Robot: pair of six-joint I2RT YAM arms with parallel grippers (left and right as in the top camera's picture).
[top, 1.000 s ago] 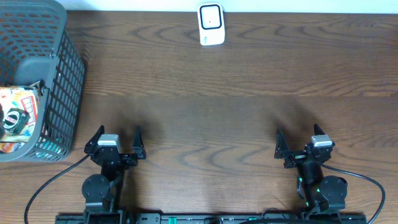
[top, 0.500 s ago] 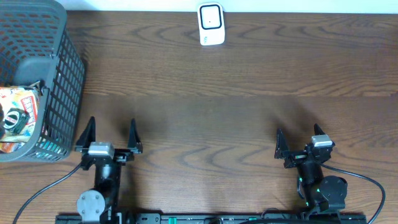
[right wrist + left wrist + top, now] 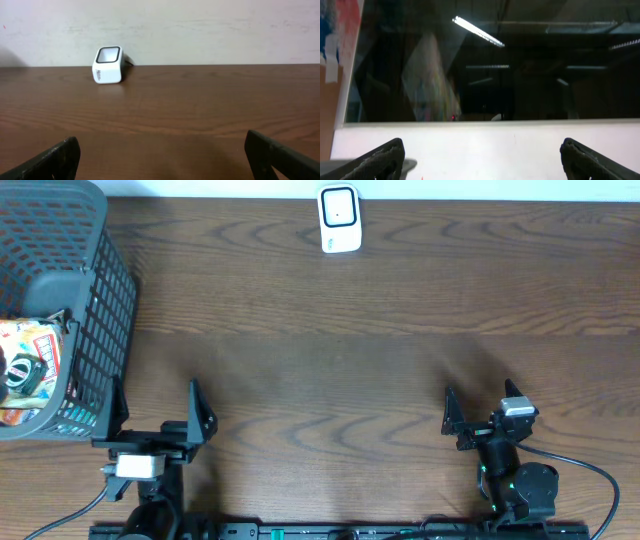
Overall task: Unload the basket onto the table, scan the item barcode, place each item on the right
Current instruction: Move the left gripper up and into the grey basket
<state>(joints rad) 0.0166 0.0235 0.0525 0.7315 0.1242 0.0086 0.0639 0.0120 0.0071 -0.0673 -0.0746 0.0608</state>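
The left end effector [image 3: 156, 392] is hovering near the front edge of the counter [image 3: 330, 380] with its two fingers spread wide and nothing between them. In the left wrist view it [image 3: 480, 146] is tilting upward, facing a white wall and a dark window that is reflecting ceiling lights, so none of the counter is showing there.

Immediately to its left, a grey mesh basket [image 3: 98, 310] is standing; from overhead the left finger [image 3: 120, 412] is overlapping the basket's near corner, and I cannot tell whether they are touching. Inside the basket, further to the left, a colourful printed pack [image 3: 28, 340] is lying with a dark object [image 3: 20, 372] on top of it.

The right end effector [image 3: 479, 398] is sitting low over the counter, its fingers also spread wide and gripping nothing. Its wrist view [image 3: 161, 141] is looking along bare wood.

The white barcode scanner [image 3: 339, 219] is standing far ahead of both end effectors at the back edge of the counter, ahead and to the left of the right one [image 3: 107, 65] and ahead and to the right of the left one.
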